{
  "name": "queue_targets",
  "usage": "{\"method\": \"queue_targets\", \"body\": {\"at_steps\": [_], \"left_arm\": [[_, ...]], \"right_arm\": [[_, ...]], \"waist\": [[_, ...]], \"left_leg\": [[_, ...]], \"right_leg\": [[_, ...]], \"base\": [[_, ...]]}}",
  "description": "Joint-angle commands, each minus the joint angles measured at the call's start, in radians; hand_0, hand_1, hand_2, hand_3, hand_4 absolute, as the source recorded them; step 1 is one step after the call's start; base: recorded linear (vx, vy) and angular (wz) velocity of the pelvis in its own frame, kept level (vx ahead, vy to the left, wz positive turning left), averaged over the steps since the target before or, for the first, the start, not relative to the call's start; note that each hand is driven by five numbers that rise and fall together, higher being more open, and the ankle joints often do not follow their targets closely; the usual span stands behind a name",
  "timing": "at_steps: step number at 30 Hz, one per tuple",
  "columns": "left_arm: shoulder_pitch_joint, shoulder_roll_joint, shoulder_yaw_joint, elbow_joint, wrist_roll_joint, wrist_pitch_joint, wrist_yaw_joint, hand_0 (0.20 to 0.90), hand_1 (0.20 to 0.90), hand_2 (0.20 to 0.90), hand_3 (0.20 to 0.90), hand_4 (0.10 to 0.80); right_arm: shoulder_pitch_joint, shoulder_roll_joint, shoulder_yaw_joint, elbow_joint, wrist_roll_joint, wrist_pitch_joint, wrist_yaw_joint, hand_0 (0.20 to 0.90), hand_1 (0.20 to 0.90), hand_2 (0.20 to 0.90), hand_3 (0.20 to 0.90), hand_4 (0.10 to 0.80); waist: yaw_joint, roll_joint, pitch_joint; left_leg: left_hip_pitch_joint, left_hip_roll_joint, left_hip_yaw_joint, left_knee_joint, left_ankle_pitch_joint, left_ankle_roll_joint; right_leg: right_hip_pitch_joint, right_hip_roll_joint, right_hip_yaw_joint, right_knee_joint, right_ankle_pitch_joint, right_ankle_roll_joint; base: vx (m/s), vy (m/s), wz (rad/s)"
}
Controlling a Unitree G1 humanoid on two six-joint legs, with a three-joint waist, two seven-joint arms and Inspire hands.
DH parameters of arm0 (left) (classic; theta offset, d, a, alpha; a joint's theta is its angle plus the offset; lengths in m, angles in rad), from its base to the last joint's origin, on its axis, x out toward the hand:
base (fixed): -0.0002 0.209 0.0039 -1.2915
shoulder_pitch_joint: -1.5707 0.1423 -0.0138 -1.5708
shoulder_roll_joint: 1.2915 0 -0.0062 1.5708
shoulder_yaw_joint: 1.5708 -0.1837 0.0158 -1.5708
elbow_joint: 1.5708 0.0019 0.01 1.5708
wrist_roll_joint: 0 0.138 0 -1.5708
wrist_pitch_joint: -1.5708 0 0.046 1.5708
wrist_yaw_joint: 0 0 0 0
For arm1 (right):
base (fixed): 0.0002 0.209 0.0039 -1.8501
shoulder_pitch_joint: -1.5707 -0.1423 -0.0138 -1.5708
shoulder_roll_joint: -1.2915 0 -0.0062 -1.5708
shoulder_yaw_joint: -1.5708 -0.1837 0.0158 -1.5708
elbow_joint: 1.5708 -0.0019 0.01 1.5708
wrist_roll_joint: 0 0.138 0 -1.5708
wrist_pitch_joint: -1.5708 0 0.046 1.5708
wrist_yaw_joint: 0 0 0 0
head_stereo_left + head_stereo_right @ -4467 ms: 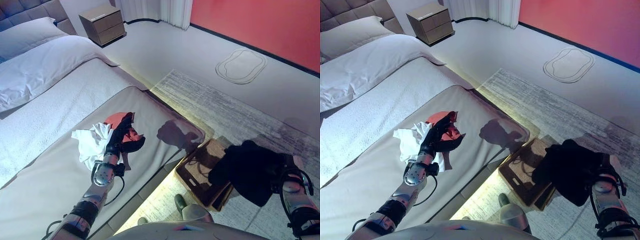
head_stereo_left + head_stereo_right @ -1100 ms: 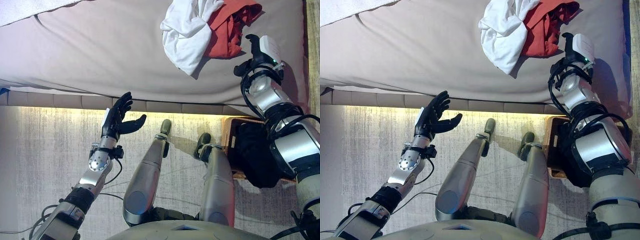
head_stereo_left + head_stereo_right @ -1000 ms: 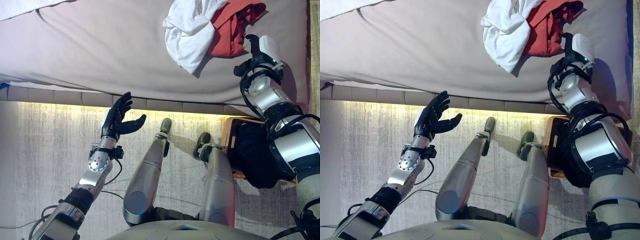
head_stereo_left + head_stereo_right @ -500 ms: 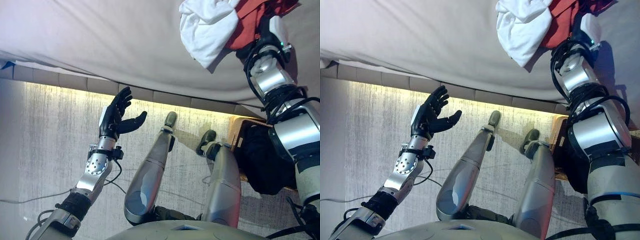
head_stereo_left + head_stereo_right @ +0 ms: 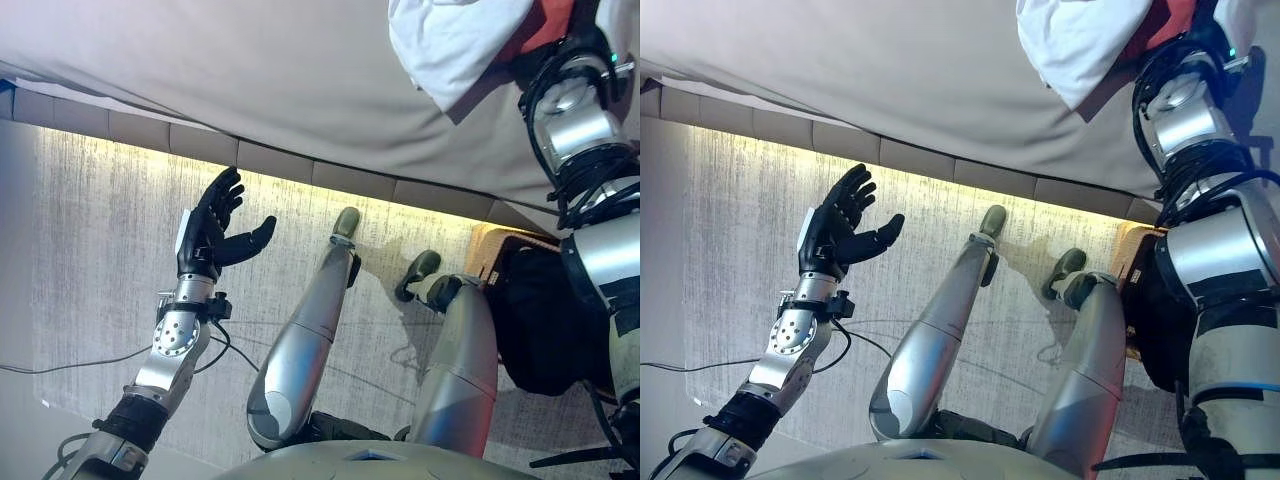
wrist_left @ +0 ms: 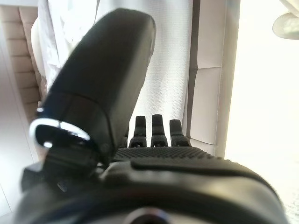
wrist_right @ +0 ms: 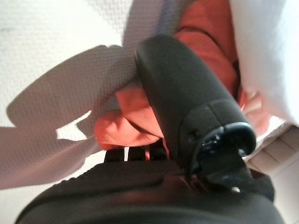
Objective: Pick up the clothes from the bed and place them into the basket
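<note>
Clothes [image 5: 455, 45]: crumpled white and red-orange fabric.

arms: silver-grey, ribbed black cuffs | left hand [image 5: 205, 236]: dark fingers, white cover

right hand [image 7: 187, 116] fingertips hidden under the red garment [image 7: 205, 42].

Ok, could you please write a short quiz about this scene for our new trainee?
1. True or false: the left robot hand holds a garment.
2. Which garment lies nearest the right robot hand? A) white B) red C) black
3. What lies in the basket on the floor?

Key: 1. False, it is open and empty. 2. B, the red garment. 3. A black garment.
</note>
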Motion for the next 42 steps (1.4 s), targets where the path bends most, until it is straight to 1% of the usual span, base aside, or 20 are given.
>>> {"method": "queue_targets", "body": {"at_steps": [1, 5, 9, 12, 15, 18, 19, 20, 21, 24, 25, 28, 30, 32, 35, 40, 42], "left_arm": [[0.048, 0.051, 0.059, -0.118, -0.024, -0.104, -0.008, 0.900, 0.900, 0.900, 0.900, 0.800], [0.058, 0.060, 0.064, -0.101, -0.037, -0.115, -0.031, 0.900, 0.900, 0.900, 0.900, 0.800], [0.051, 0.068, 0.064, -0.091, -0.054, -0.096, -0.051, 0.900, 0.900, 0.900, 0.900, 0.800], [0.039, 0.069, 0.046, -0.088, -0.057, -0.087, -0.070, 0.900, 0.900, 0.900, 0.900, 0.800], [0.030, 0.067, 0.035, -0.074, -0.054, -0.084, -0.082, 0.900, 0.900, 0.900, 0.900, 0.800], [0.032, 0.063, 0.020, -0.063, -0.046, -0.081, -0.073, 0.900, 0.900, 0.900, 0.900, 0.800], [0.031, 0.063, 0.019, -0.063, -0.046, -0.078, -0.072, 0.900, 0.900, 0.900, 0.900, 0.800], [0.027, 0.062, 0.015, -0.059, -0.043, -0.068, -0.069, 0.900, 0.900, 0.900, 0.900, 0.800], [0.019, 0.058, 0.004, -0.047, -0.011, -0.041, -0.044, 0.900, 0.900, 0.900, 0.900, 0.800], [-0.005, 0.058, -0.020, -0.005, 0.013, 0.008, -0.009, 0.900, 0.900, 0.900, 0.900, 0.800], [-0.007, 0.058, -0.023, 0.002, 0.016, 0.010, -0.007, 0.900, 0.900, 0.900, 0.900, 0.800], [-0.014, 0.045, -0.034, 0.041, 0.030, 0.079, -0.002, 0.900, 0.900, 0.900, 0.900, 0.800], [-0.008, 0.038, -0.040, 0.070, 0.040, 0.113, -0.005, 0.900, 0.900, 0.900, 0.900, 0.800], [0.001, 0.024, -0.047, 0.116, 0.042, 0.131, -0.008, 0.900, 0.900, 0.900, 0.900, 0.800], [-0.003, 0.010, -0.046, 0.162, 0.037, 0.143, -0.019, 0.900, 0.900, 0.900, 0.900, 0.800], [-0.038, -0.015, -0.046, 0.226, 0.034, 0.146, -0.049, 0.900, 0.900, 0.900, 0.900, 0.800], [-0.056, -0.021, -0.052, 0.237, 0.047, 0.146, -0.056, 0.900, 0.900, 0.900, 0.900, 0.800]], "right_arm": [[-0.093, -0.085, 0.052, -0.044, 0.023, -0.061, -0.029, 0.300, 0.300, 0.300, 0.200, 0.100], [-0.050, -0.097, 0.032, -0.040, 0.028, -0.079, -0.025, 0.300, 0.300, 0.300, 0.200, 0.100], [-0.018, -0.114, 0.011, -0.037, 0.027, -0.091, -0.008, 0.300, 0.300, 0.300, 0.200, 0.100], [0.008, -0.143, -0.015, -0.038, 0.046, -0.104, -0.001, 0.300, 0.300, 0.300, 0.200, 0.100], [0.016, -0.181, -0.035, -0.041, 0.056, -0.116, 0.026, 0.300, 0.300, 0.300, 0.200, 0.100], [0.031, -0.207, -0.036, -0.043, 0.063, -0.129, 0.049, 0.300, 0.300, 0.300, 0.200, 0.100], [0.035, -0.211, -0.037, -0.044, 0.065, -0.131, 0.050, 0.300, 0.300, 0.300, 0.200, 0.100], [0.041, -0.224, -0.042, -0.049, 0.073, -0.129, 0.060, 0.300, 0.300, 0.300, 0.200, 0.100], [0.049, -0.239, -0.049, -0.048, 0.086, -0.132, 0.076, 0.300, 0.300, 0.300, 0.200, 0.100], [0.065, -0.260, -0.072, -0.050, 0.123, -0.131, 0.104, 0.300, 0.300, 0.300, 0.200, 0.100], [0.070, -0.263, -0.076, -0.050, 0.131, -0.135, 0.107, 0.300, 0.300, 0.300, 0.200, 0.100], [0.124, -0.305, -0.122, -0.060, 0.180, -0.159, 0.159, 0.300, 0.300, 0.300, 0.200, 0.100], [0.172, -0.316, -0.158, -0.077, 0.175, -0.178, 0.157, 0.300, 0.300, 0.300, 0.200, 0.100], [0.247, -0.324, -0.202, -0.120, 0.178, -0.193, 0.161, 0.300, 0.300, 0.300, 0.200, 0.100], [0.332, -0.325, -0.256, -0.169, 0.168, -0.213, 0.156, 0.300, 0.300, 0.300, 0.200, 0.100], [0.451, -0.329, -0.337, -0.217, 0.158, -0.244, 0.118, 0.300, 0.300, 0.300, 0.200, 0.100], [0.482, -0.329, -0.360, -0.242, 0.152, -0.246, 0.100, 0.300, 0.300, 0.300, 0.200, 0.100]], "waist": [[0.023, 0.063, -0.046], [0.008, 0.044, -0.046], [-0.006, 0.027, -0.046], [-0.021, 0.005, -0.046], [-0.029, -0.022, -0.048], [-0.043, -0.048, -0.090], [-0.044, -0.050, -0.094], [-0.053, -0.059, -0.114], [-0.065, -0.073, -0.145], [-0.095, -0.099, -0.200], [-0.099, -0.102, -0.207], [-0.136, -0.130, -0.290], [-0.154, -0.140, -0.326], [-0.177, -0.147, -0.369], [-0.205, -0.151, -0.409], [-0.249, -0.157, -0.444], [-0.264, -0.159, -0.449]], "left_leg": [[0.062, 0.007, 0.103, 0.080, -0.150, 0.124], [0.154, 0.030, 0.110, 0.051, -0.157, 0.114], [0.251, 0.042, 0.111, 0.001, -0.153, 0.104], [0.363, 0.048, 0.117, -0.083, -0.136, 0.090], [0.473, 0.060, 0.120, -0.171, -0.117, 0.082], [0.559, 0.079, 0.131, -0.249, -0.108, 0.078], [0.571, 0.080, 0.131, -0.260, -0.106, 0.078], [0.597, 0.086, 0.141, -0.301, -0.072, 0.079], [0.649, 0.097, 0.155, -0.350, -0.068, 0.074], [0.747, 0.118, 0.184, -0.432, -0.068, 0.069], [0.761, 0.120, 0.188, -0.445, -0.067, 0.068], [0.865, 0.132, 0.209, -0.555, -0.046, 0.064], [0.911, 0.139, 0.223, -0.604, -0.032, 0.062], [0.963, 0.152, 0.237, -0.670, -0.011, 0.060], [1.022, 0.164, 0.246, -0.756, 0.013, 0.055], [1.089, 0.181, 0.275, -0.849, 0.033, 0.047], [1.105, 0.186, 0.289, -0.871, 0.034, 0.046]], "right_leg": [[0.086, 0.069, -0.021, -0.003, -0.019, -0.005], [0.186, 0.073, -0.029, -0.057, -0.011, -0.005], [0.288, 0.069, -0.032, -0.115, -0.002, -0.002], [0.408, 0.068, -0.035, -0.202, 0.016, 0.005], [0.519, 0.066, -0.043, -0.302, 0.036, 0.012], [0.611, 0.074, -0.044, -0.419, 0.066, 0.019], [0.624, 0.076, -0.045, -0.435, 0.070, 0.019], [0.655, 0.079, -0.053, -0.493, 0.106, 0.017], [0.708, 0.084, -0.048, -0.558, 0.123, 0.026], [0.800, 0.093, -0.032, -0.662, 0.148, 0.041], [0.813, 0.093, -0.029, -0.676, 0.152, 0.044], [0.911, 0.109, -0.009, -0.802, 0.193, 0.071], [0.943, 0.112, 0.006, -0.843, 0.217, 0.087], [0.971, 0.118, 0.030, -0.885, 0.245, 0.105], [1.001, 0.127, 0.068, -0.945, 0.281, 0.124], [1.030, 0.133, 0.110, -1.015, 0.324, 0.147], [1.033, 0.135, 0.124, -1.034, 0.335, 0.151]], "base": [[0.025, -0.036, 0.04], [0.044, -0.021, -0.07], [0.071, 0.000, -0.09], [0.055, 0.007, -0.10], [0.037, 0.023, -0.20], [0.060, 0.055, -0.23], [0.034, 0.083, -0.30], [0.058, 0.079, -0.38], [0.083, 0.083, -0.34], [0.125, 0.037, -0.22], [0.114, 0.036, -0.31], [0.134, 0.028, -0.26], [0.078, 0.028, -0.13], [0.061, 0.044, -0.16], [-0.003, 0.031, -0.33], [-0.041, 0.007, -0.26], [-0.060, 0.005, -0.18]]}}
